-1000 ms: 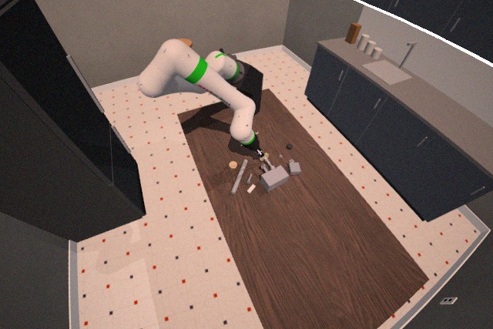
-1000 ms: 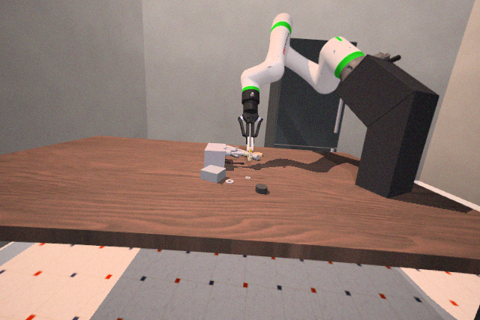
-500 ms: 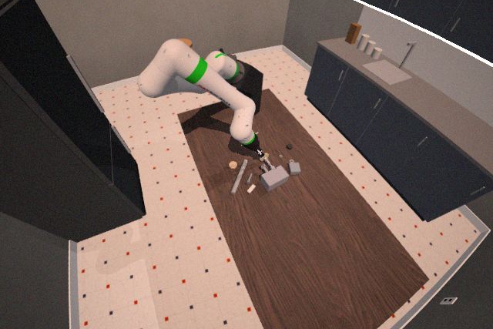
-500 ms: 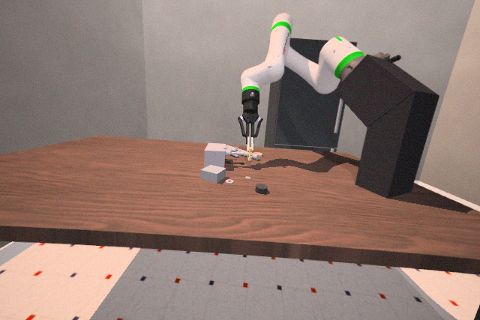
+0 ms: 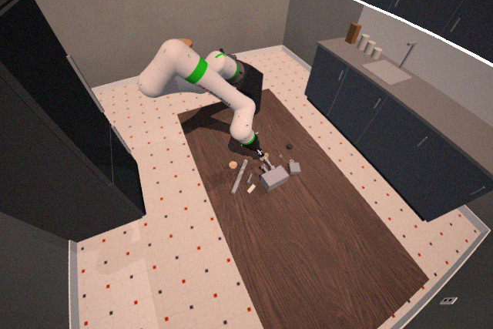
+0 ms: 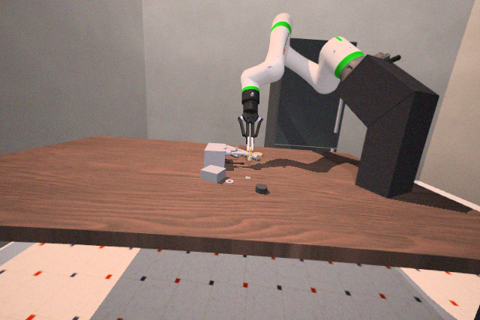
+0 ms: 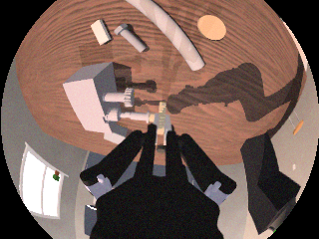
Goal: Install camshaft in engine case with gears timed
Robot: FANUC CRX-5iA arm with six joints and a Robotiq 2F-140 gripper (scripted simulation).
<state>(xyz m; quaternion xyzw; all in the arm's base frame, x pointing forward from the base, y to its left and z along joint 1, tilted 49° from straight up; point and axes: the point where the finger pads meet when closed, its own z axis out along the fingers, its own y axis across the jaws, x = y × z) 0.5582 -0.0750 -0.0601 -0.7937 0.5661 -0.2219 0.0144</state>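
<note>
1. The jaws point straight down and are clamped nearly together on the outer end of the camshaft (image 7: 142, 119), at its pale, yellowish gear end.
2. The camshaft lies level, held just above the bench (image 6: 116, 192), its long axis running from the jaws toward the front face of the engine case (image 6: 214, 154). Its shaft tip points at the case; whether it has entered the bearing cannot be told.
3. In the wrist view a second short shaft stub (image 7: 123, 99) juts from the same face of the case, just beside the camshaft and parallel to it.
4. The engine case stands upright on the bench, a pale grey block.
5. A smaller grey block (image 6: 212, 173) sits close beside the case, with two small washers (image 6: 229, 181) and a dark puck (image 6: 262, 188) near it.
6. On the other side of the case lie a long grey bar (image 5: 239, 176), a tan disc (image 5: 233, 164), a bolt (image 7: 131, 38) and a small pale block (image 5: 251, 188).
</note>
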